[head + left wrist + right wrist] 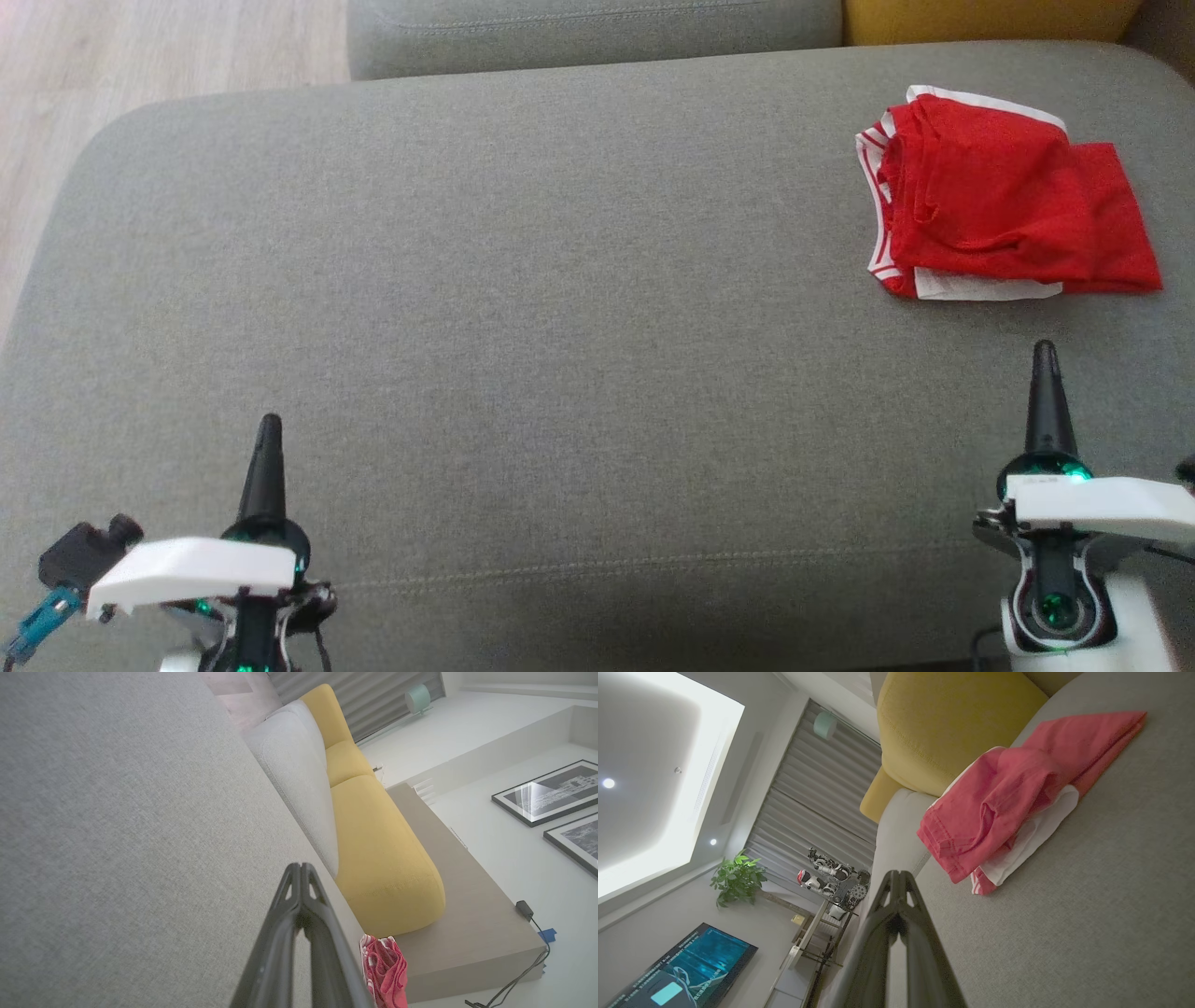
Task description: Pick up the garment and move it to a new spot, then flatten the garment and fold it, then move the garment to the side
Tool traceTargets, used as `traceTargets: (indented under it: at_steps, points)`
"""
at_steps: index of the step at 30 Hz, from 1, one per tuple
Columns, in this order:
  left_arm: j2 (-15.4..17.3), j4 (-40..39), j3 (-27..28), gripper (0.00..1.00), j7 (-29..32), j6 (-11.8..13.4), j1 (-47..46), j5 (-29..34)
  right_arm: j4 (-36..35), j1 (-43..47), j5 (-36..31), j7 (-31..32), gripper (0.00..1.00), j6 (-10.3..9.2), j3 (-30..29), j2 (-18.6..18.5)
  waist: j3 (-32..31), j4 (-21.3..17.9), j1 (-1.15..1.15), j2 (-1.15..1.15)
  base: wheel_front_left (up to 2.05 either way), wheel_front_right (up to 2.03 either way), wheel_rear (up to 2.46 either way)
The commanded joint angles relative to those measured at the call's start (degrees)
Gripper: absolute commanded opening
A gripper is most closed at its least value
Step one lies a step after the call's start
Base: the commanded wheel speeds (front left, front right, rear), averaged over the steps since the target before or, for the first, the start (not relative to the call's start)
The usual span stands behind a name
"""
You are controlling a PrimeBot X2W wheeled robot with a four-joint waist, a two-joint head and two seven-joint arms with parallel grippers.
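Observation:
The garment is red with white trim and lies folded in a compact stack at the far right of the grey sofa seat. It also shows in the right wrist view as the red garment just ahead of the fingers, and as a small red bundle in the left wrist view. My right gripper is shut and empty, hovering a little nearer than the garment. My left gripper is shut and empty at the lower left, far from the cloth. Both wrist views show the fingers pressed together, right gripper and left gripper.
A grey back cushion and a yellow cushion border the seat's far side. Wooden floor lies beyond the seat's left edge. In the right wrist view a plant, a screen and a shelf stand across the room.

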Motion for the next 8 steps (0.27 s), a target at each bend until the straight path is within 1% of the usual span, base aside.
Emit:
traceTargets:
  at_steps: [1,8]
  points:
    - [1.14,-1.40,1.75,0.00,0.58,-0.60,-3.29,-1.84,-2.47,-0.63,2.48,0.48,0.00,0.14,0.43,-0.82,-0.06,-0.02,0.00,0.00,0.00,0.00,0.00]
    - [1.19,-0.83,2.20,0.00,1.58,-0.81,-3.65,-5.27,-2.75,-0.43,6.80,1.45,0.00,0.15,-0.22,-0.81,-0.26,-0.09,0.00,0.00,0.00,0.00,0.00]
